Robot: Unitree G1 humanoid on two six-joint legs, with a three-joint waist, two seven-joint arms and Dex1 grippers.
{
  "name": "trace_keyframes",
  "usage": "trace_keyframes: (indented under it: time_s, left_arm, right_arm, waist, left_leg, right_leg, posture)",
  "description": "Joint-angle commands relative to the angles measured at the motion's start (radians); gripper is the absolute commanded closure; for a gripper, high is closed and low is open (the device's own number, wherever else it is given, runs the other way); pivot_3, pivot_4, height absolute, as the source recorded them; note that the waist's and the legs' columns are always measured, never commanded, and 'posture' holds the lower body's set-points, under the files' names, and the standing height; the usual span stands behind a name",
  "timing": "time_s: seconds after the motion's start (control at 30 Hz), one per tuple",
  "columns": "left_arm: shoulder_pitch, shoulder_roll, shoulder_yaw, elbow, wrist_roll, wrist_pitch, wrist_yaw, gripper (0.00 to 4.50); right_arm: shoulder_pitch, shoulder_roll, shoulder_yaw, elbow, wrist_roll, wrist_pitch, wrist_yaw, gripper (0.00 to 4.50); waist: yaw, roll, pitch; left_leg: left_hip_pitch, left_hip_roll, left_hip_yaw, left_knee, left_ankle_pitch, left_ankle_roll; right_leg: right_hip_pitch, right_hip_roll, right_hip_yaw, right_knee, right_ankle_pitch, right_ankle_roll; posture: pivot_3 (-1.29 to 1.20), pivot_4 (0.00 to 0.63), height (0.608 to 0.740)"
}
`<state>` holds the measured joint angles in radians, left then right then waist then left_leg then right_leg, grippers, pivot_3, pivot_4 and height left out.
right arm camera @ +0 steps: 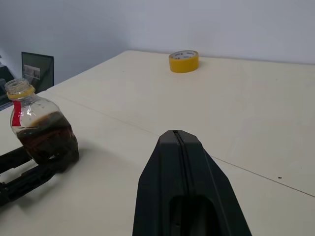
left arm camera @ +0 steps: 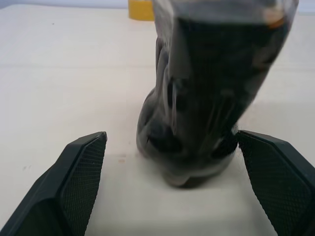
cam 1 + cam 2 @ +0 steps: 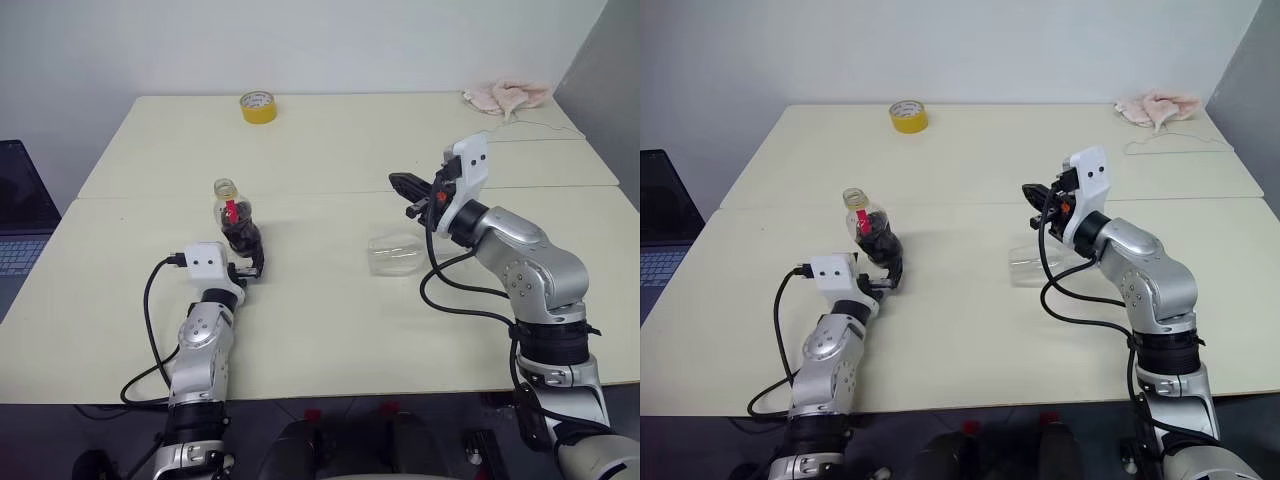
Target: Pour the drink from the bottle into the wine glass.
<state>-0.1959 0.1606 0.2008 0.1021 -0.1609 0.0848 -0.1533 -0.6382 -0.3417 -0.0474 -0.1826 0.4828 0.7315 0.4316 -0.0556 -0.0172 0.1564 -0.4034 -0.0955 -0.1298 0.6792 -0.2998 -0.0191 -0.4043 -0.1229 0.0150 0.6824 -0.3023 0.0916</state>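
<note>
The table (image 3: pixel 330 330) is carrying the bottle, the wine glass, a tape roll and a cloth. The bottle (image 3: pixel 237 222) is standing upright on the table's left half, with no cap on its open mouth, a yellow ring and a red label strip at the neck, and the drink (image 3: pixel 242 238) filling its lower body. The wine glass (image 3: pixel 398 253) is lying on its side on the table, right of centre, well apart from the bottle. A yellow tape roll (image 3: pixel 258 106) is sitting near the far edge, and a crumpled cloth (image 3: pixel 508 96) is resting at the far right corner.

The left gripper (image 3: pixel 250 272) is positioned low at the bottle's base with its jaws spread wide. In the left wrist view the bottle is standing between the two fingers (image 2: pixel 74 182); one finger is at the bottle's side, the other is standing clear, so nothing is grasped.

The right gripper (image 3: pixel 400 184) is hovering above the table, above and just behind the wine glass, with its jaws clenched together and holding nothing.
</note>
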Motion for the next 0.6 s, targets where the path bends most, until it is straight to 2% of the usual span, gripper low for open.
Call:
trace_keyframes:
  time_s: [0.03, 0.17, 0.33, 0.47, 0.53, 0.6]
  left_arm:
    - [0.039, 0.008, -0.005, -0.095, -0.023, 0.028, -0.017, 0.02]
    - [0.096, 0.007, -0.015, -0.167, -0.054, 0.065, -0.056, 0.02]
    - [0.217, 0.035, -0.046, -0.328, -0.15, 0.134, -0.172, 0.02]
    - [0.259, 0.074, -0.078, -0.412, -0.182, 0.187, -0.23, 0.02]
    - [0.271, 0.105, -0.116, -0.472, -0.195, 0.232, -0.267, 0.02]
    - [0.267, 0.133, -0.158, -0.537, -0.219, 0.284, -0.3, 0.0]
  right_arm:
    - [-0.016, -0.008, -0.008, -0.011, -0.008, -0.027, 0.01, 4.5]
    - [-0.015, -0.021, -0.011, -0.006, -0.012, -0.032, 0.02, 4.5]
    - [0.017, -0.121, -0.015, -0.012, -0.016, -0.053, 0.121, 4.5]
    - [0.059, -0.247, 0.013, -0.024, -0.031, -0.066, 0.244, 4.5]
    - [0.082, -0.349, 0.042, -0.024, -0.063, -0.074, 0.325, 4.5]
    - [0.095, -0.467, 0.09, -0.019, -0.112, -0.09, 0.414, 4.13]
  waist:
    - [0.0, 0.0, 0.0]
    - [0.001, 0.0, 0.0]
    - [0.005, 0.0, 0.0]
    - [0.016, 0.0, 0.0]
    - [0.021, 0.0, 0.0]
    - [0.025, 0.0, 0.0]
  left_leg:
    - [0.0, 0.0, 0.0, 0.0, 0.0, 0.0]
    - [0.0, 0.0, 0.0, 0.0, 0.0, 0.0]
    - [0.0, 0.0, 0.0, 0.0, 0.0, 0.0]
    - [0.0, 0.0, 0.0, 0.0, 0.0, 0.0]
    - [0.0, 0.0, 0.001, 0.0, 0.0, 0.0]
    - [0.0, 0.0, 0.002, 0.0, 0.0, 0.0]
  right_leg:
    - [0.0, 0.0, 0.0, 0.0, 0.0, 0.0]
    - [0.0, 0.0, 0.0, 0.0, 0.0, 0.0]
    - [0.0, 0.0, 0.0, -0.001, 0.0, 0.0]
    - [0.001, 0.0, 0.0, -0.001, 0.0, 0.0]
    - [0.001, 0.0, 0.001, -0.001, 0.0, 0.0]
    - [0.001, 0.0, 0.001, -0.001, 0.0, 0.0]
  posture:
    - [0.0, 0.15, 0.74]
    - [0.0, 0.15, 0.74]
    - [0.0, 0.15, 0.74]
    - [0.0, 0.15, 0.74]
    - [0.0, 0.15, 0.74]
    - [0.0, 0.15, 0.74]
